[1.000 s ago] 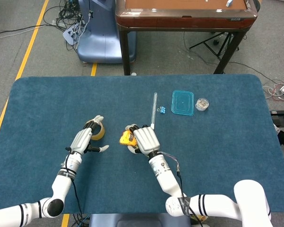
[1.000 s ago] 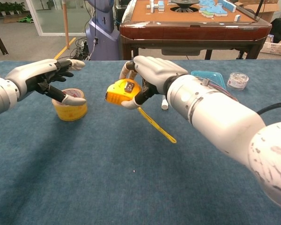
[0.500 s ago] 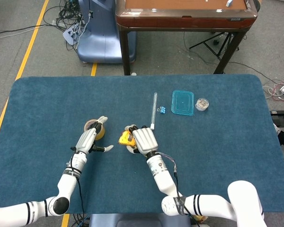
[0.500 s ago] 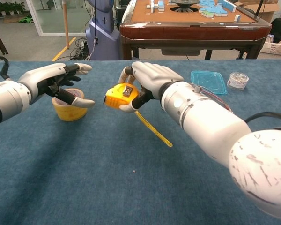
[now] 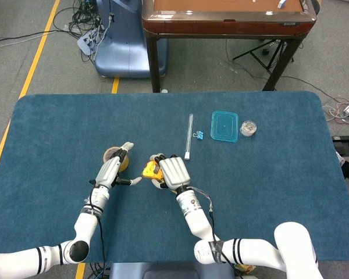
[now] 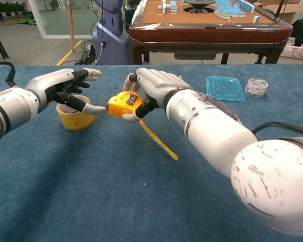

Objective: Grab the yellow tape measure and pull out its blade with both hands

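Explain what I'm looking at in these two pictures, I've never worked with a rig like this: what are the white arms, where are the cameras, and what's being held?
The white arms belong to one robot with two hands. One picture looks down from its head, the other looks forward from its chest.

The right hand holds the yellow tape measure above the blue table. A stretch of its yellow blade already hangs out underneath. The left hand is close beside the case, its fingers spread and reaching toward it. It holds nothing, and whether it touches the case cannot be told.

Also on the table: a roll of yellow tape under the left hand, a thin white stick, a small blue clip, a teal lid and a small clear jar.
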Motion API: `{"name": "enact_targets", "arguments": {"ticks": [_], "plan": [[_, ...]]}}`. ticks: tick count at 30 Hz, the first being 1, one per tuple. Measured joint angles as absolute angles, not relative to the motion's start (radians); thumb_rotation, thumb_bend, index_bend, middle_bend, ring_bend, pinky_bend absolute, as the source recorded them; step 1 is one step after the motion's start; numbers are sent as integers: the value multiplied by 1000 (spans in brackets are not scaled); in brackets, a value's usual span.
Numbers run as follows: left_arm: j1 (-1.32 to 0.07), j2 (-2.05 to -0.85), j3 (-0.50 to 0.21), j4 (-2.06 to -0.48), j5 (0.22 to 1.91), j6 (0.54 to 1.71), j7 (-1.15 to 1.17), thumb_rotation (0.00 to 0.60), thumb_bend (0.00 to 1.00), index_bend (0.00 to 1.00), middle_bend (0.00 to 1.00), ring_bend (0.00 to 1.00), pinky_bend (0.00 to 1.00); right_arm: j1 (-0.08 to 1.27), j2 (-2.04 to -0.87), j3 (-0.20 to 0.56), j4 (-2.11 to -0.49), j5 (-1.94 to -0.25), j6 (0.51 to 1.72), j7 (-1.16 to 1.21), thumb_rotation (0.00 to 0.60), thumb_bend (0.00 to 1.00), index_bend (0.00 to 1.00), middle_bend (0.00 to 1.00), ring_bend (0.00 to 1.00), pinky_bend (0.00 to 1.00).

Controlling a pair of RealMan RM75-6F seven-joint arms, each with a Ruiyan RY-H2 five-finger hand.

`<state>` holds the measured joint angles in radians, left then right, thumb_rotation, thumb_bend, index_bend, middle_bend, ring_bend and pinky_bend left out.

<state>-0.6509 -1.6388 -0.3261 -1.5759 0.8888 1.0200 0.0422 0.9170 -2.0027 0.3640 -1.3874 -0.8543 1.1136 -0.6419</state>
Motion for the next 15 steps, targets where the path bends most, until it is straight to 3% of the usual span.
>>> {"name": "enact_targets", "arguments": {"ticks": [15], "plan": [[-655,-1638,-331,-1578,871,1014,30,600,166,0,0,0,0,937,-2024,380,-1349,-844,1090,-622,600,784,616,660,567,349]]}}
